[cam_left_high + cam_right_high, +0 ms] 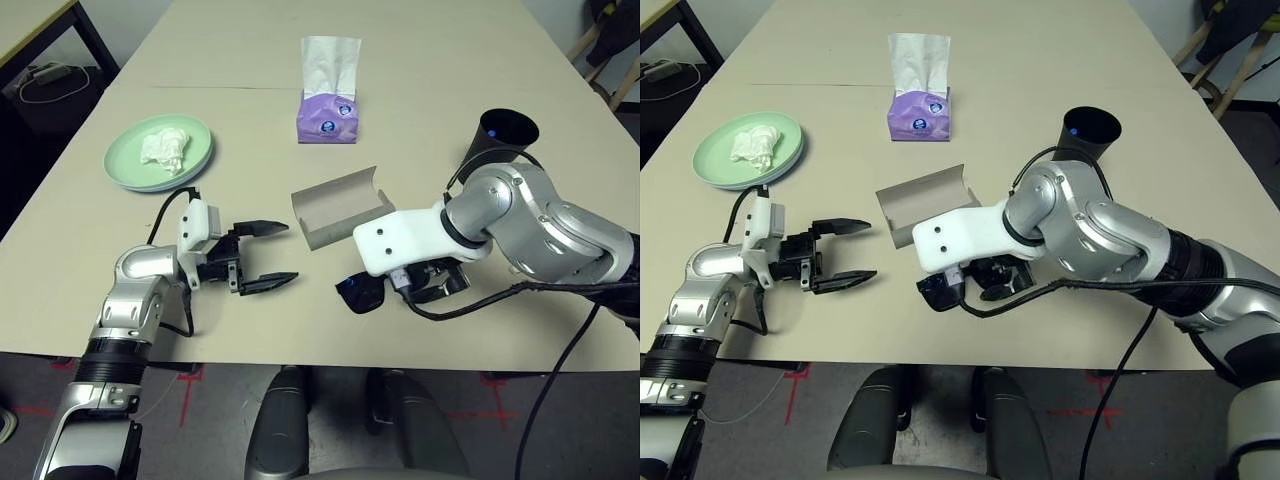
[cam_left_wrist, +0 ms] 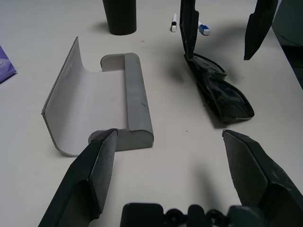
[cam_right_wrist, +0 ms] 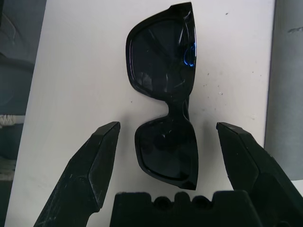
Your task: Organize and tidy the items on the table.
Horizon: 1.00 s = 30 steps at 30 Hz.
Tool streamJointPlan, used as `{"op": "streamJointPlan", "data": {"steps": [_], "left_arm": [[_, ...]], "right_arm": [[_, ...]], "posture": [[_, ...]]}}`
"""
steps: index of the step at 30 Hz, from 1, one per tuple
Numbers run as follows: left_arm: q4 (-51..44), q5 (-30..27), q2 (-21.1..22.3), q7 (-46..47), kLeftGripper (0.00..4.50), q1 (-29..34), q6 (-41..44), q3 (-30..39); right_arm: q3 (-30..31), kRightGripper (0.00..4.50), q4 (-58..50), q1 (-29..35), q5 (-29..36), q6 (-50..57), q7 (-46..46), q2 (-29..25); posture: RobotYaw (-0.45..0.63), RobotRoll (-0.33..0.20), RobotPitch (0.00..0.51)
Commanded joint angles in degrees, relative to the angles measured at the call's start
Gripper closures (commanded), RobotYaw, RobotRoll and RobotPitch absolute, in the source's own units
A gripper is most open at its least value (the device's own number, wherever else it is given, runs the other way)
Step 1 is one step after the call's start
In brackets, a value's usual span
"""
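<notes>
On the bench (image 1: 230, 330), the black sunglasses (image 3: 165, 137) are seen near the near edge, between the two opened fingers of the right tool (image 3: 168, 126) but not gripped by them. The left tool (image 1: 278, 255) is held with its fingers spread and nothing clasped, to the left of the grey glasses case (image 1: 340, 210), which is left lying open. At the far left, a crumpled white tissue (image 1: 166, 150) is carried by a pale green plate (image 1: 125, 160), under which a pale blue plate (image 1: 195, 176) is stacked. A purple tissue box (image 1: 327, 120), with a white tissue pulled up from it, is placed beyond the case. At the right, a black cup (image 1: 507, 130) is partly hidden by the right arm (image 1: 540, 225). A white-and-blue pen (image 2: 204, 30) can be seen beyond the sunglasses from the left wrist.
</notes>
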Motion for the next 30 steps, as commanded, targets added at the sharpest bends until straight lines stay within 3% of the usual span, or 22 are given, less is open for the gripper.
{"op": "streamJointPlan", "data": {"steps": [1, 15, 30], "left_arm": [[-1.51, -0.52, 0.03, -0.06, 0.02, 1.07, 0.2, -0.68], [-3.9, -2.83, -0.41, -0.71, 0.02, 2.26, -1.53, -0.04], [-6.5, -4.21, 0.03, -2.96, 0.02, 3.96, -2.31, -1.03]], "right_arm": [[1.14, 0.0, 0.79, -0.61, -1.64, -1.53, 1.19, 1.06], [-0.52, 0.0, 7.63, -0.85, -4.29, -4.72, 2.53, 5.65], [-0.4, 0.0, 8.99, 0.57, -6.29, -7.78, 2.82, 6.82]], "posture": [[0.2, 0.0, 0.199], [0.22, 0.0, 0.202], [0.23, 0.0, 0.196]]}}
